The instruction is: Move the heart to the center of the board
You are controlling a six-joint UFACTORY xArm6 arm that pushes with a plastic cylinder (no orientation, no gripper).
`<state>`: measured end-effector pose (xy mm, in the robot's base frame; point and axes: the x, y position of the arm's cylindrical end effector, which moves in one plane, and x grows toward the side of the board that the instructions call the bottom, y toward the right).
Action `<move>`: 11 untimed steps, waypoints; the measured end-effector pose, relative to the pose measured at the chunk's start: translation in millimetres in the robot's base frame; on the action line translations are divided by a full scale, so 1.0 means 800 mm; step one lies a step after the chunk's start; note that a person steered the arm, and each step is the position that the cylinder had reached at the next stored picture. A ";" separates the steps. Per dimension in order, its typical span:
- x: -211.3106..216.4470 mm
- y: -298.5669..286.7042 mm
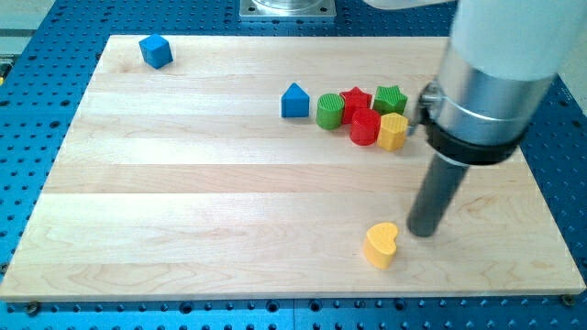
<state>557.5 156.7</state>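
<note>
Yellow heart (381,244) lies just left of my tip (423,231).

Words: none can be read anywhere.
Numbers: none can be seen.
Labels or brands: none show on the worktop (183,183), which is plain wood from edge to edge.
Blocks: plain colour, no letters or signs on them.
Arm: white and silver, no name to read.

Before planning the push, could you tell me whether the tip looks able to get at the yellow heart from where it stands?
Probably yes: my tip stands just to the view's right of the yellow heart, with nothing between them.
</note>
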 end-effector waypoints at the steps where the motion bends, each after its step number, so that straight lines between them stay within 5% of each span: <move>1: 0.063 -0.011; 4: -0.046 -0.182; 8: -0.050 -0.080; 11: -0.144 -0.201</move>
